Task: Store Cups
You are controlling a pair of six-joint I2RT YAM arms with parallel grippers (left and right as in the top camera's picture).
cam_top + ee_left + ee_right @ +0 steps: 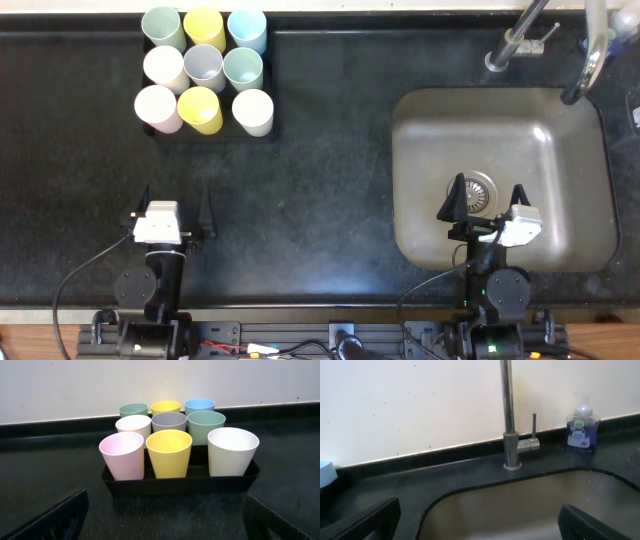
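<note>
Nine pastel plastic cups (204, 68) stand packed in a black rectangular tray (180, 485), upper left of the top view. The left gripper (177, 195) and right gripper (488, 190) both gape empty. Probably best to pinch a near-row rim and lift straight, sparing neighbours.

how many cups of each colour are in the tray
green cups: 2
yellow cups: 2
white cups: 2
blue cup: 1
grey cup: 1
pink cup: 1
total: 9
</note>
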